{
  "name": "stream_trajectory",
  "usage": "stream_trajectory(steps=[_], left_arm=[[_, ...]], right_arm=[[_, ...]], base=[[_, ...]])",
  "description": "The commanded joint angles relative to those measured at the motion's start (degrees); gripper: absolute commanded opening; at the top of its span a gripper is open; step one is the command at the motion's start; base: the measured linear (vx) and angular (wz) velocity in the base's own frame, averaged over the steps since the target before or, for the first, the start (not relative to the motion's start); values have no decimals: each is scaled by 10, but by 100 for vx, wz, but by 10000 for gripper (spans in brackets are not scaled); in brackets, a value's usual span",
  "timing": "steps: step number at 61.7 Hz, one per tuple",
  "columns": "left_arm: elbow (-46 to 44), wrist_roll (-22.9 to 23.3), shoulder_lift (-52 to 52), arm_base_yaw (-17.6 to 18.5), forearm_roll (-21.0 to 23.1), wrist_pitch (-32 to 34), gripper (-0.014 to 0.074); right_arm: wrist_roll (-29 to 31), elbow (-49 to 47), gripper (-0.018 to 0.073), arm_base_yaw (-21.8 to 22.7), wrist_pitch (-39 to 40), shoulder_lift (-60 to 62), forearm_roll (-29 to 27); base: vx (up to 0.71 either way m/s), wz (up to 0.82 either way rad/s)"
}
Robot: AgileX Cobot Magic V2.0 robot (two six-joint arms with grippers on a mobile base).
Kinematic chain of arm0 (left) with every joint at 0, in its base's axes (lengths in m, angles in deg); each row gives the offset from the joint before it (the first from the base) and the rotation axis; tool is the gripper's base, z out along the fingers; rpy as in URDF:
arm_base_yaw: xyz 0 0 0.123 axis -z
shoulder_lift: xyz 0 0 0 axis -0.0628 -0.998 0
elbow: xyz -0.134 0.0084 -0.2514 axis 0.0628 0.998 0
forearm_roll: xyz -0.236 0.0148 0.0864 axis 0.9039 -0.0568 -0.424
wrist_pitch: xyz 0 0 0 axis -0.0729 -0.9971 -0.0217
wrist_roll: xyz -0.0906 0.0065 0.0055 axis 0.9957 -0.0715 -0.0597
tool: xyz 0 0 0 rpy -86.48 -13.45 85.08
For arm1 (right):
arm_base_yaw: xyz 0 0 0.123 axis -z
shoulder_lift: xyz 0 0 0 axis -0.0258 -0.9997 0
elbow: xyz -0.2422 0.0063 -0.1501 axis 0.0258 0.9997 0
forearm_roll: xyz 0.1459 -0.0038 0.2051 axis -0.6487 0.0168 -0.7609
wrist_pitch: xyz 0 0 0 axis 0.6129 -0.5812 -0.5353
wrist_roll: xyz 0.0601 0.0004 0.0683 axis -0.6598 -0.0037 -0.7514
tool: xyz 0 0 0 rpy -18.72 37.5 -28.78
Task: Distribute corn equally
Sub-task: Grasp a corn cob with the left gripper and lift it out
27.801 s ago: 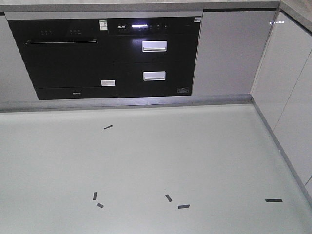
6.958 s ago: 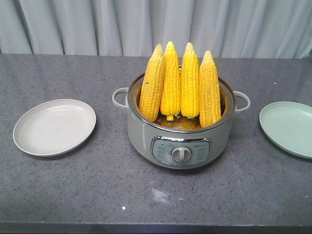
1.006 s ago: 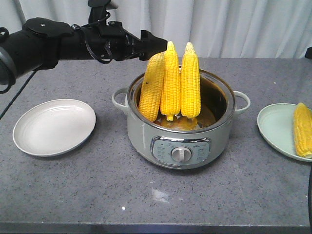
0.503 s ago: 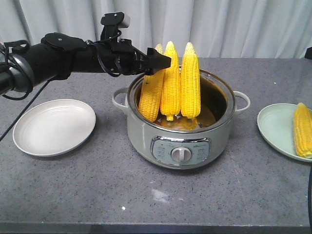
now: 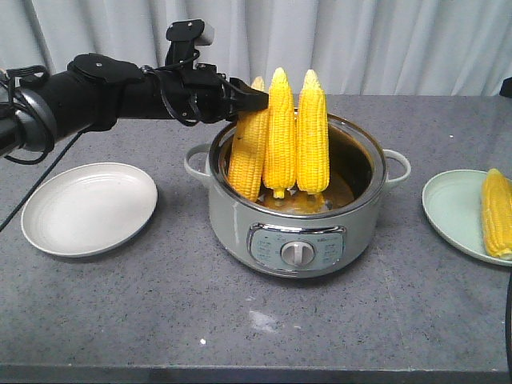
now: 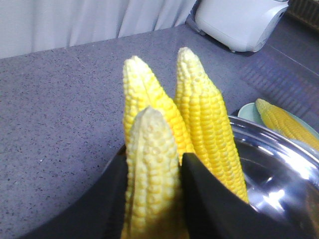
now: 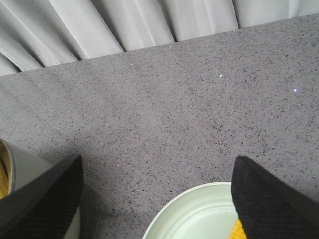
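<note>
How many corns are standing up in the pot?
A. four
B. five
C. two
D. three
D: three cobs stand in the pot, the left gripper closed around the leftmost cob, while another cob lies on the green plate.

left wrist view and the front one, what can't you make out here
- Left wrist view: the left gripper flanks the nearest cob, but the bottom edge cuts the fingers off, so the grip is unclear.
- Front view: the right edge cuts off the plated cob and its green plate.
</note>
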Motion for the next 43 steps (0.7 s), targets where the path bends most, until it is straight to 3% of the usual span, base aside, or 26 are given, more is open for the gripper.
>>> stream_trajectory(steps=[1, 17, 26, 31, 35, 43], left_arm=[[-20, 4, 36, 4, 27, 3, -8], [-20, 4, 112, -2, 31, 10, -8], [-20, 4, 188, -32, 14, -11, -8], [-20, 5, 230, -56, -42, -37, -8], [-19, 16, 252, -75, -113, -65, -8], [-18, 141, 254, -112, -301, -105, -8]], right_arm=[[7, -17, 591, 3, 5, 26, -27], [7, -17, 591, 3, -2, 29, -34], [7, -17, 591, 3, -19, 51, -55], [7, -17, 591, 3, -37, 67, -75], [7, -17, 591, 3, -59, 81, -101], [28, -17, 591, 3, -102, 108, -155]], base=[[0, 0], [0, 0], [0, 0], [0, 0], [0, 0], [0, 0]])
